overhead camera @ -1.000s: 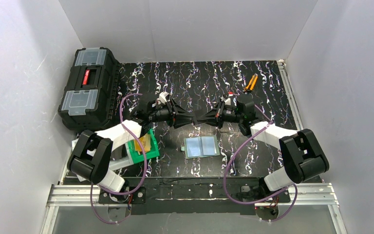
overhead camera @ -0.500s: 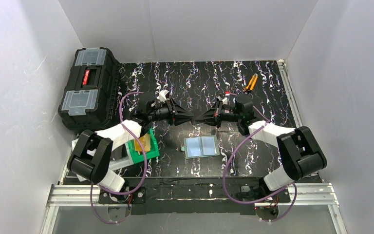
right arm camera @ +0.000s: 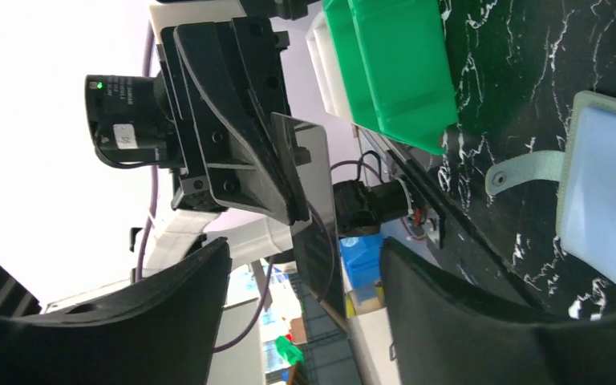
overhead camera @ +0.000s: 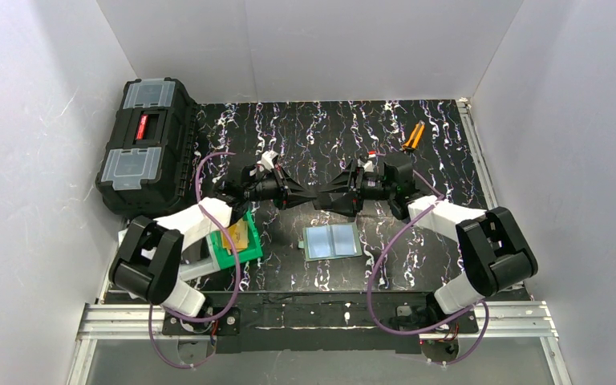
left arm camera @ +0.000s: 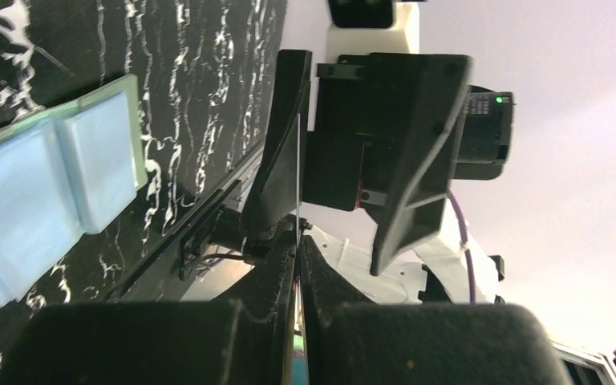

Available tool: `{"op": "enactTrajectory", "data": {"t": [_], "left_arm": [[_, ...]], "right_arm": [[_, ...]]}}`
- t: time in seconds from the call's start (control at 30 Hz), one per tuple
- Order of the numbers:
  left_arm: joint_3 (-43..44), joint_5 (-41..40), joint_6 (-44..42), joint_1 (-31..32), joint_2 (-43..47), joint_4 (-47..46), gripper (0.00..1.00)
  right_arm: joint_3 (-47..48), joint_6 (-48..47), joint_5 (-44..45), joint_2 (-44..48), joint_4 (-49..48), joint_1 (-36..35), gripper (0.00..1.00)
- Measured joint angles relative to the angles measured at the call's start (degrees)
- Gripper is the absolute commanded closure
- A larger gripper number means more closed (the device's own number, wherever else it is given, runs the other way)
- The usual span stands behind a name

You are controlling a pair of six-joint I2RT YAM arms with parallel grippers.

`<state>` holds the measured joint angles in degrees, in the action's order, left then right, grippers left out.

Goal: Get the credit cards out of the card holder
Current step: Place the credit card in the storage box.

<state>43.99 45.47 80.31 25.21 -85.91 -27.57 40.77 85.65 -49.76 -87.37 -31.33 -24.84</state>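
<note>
The card holder [overhead camera: 331, 241] lies open and flat on the dark table, its pale blue pockets up; it also shows in the left wrist view [left arm camera: 48, 184] and the right wrist view [right arm camera: 609, 200]. Above it the two grippers meet tip to tip in mid-air. My left gripper [overhead camera: 311, 197] [left arm camera: 297, 249] is shut on a thin glossy credit card, seen edge-on [left arm camera: 297, 176] and from its face [right arm camera: 317, 160]. My right gripper [overhead camera: 327, 198] [right arm camera: 305, 253] is open, its fingers standing either side of that card without pinching it. More orange credit cards [overhead camera: 235, 236] lie in the green bin.
The green bin [overhead camera: 245, 253] sits by the left arm's base, with white bins beside it. A black toolbox [overhead camera: 146, 144] stands at the far left. An orange hand tool [overhead camera: 413, 136] lies at the back right.
My left gripper has closed on the card. My right gripper, shut a second ago, has opened. The two grippers stay nose to nose above the holder.
</note>
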Motion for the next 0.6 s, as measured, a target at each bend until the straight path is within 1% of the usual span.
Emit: {"op": "enactTrajectory", "data": {"t": [0.03,0.07,0.1,0.23,0.33,0.43,0.6], "left_arm": [[0.1,-0.3,-1.3,0.0,0.6,2.2,1.0],[0.5,-1.0,-3.0,0.0,1.4,5.0,1.0],[0.9,-1.6,-4.4,0.0,2.2,7.3,1.0],[4.8,-5.6,-12.5,-0.7,7.7,21.6,1.0],[10.1,-10.9,-20.1,-2.2,13.3,35.6,1.0],[16.2,-18.2,-27.8,-3.6,18.5,49.4,1.0],[25.4,-35.5,-37.6,-4.7,24.4,71.7,1.0]], "right_arm": [[0.4,-1.3,0.1,0.2,1.9,0.0,0.04],[1.1,-3.5,0.4,0.8,4.7,-0.1,0.02],[1.5,-4.6,0.7,1.3,6.6,-0.1,0.02],[4.6,-11.8,2.7,4.4,17.1,-0.1,0.02],[7.2,-17.6,5.4,6.5,25.4,0.0,0.02],[9.6,-23.4,9.0,8.2,33.3,0.1,0.02],[11.2,-30.4,16.0,10.1,43.5,0.1,0.02]]}}
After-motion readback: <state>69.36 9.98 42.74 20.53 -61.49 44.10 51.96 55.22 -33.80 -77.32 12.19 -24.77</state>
